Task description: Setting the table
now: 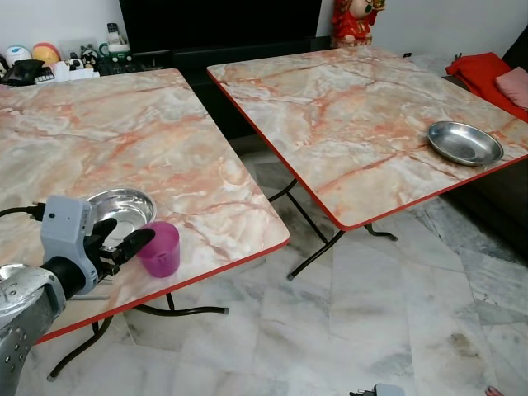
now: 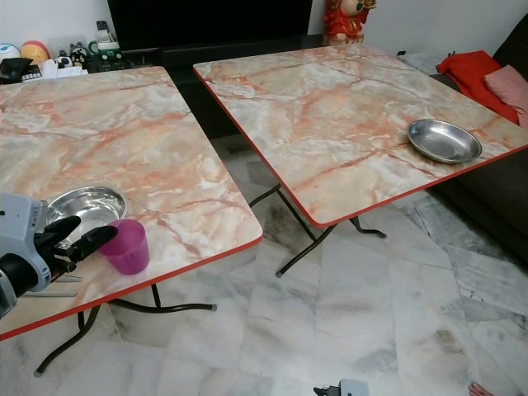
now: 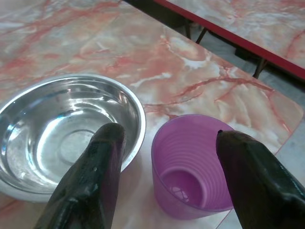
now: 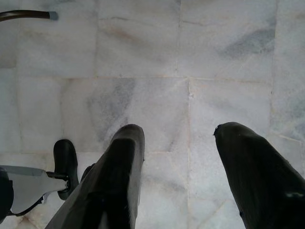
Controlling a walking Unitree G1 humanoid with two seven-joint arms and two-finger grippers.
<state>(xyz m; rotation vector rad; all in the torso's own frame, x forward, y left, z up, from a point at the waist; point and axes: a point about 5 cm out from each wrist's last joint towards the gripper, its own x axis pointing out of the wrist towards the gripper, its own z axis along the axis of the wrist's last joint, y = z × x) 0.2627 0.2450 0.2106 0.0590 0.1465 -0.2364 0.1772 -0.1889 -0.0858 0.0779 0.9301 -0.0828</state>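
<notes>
The left hand [image 1: 124, 240] hung low over the near corner of the left tabletop [image 1: 124, 140], its fingers [image 3: 95, 167] spread apart and empty, with the purple cup [image 1: 160, 248] standing just beyond them beside a steel bowl [image 1: 124, 205], as one place setting would pair them. A second steel bowl [image 1: 464, 142] sat alone near the edge of the right tabletop [image 1: 346, 107], likely awaiting its own cup. The right hand [image 4: 181, 191] dangled idle over the marble floor [image 4: 152, 71], fingers apart.
</notes>
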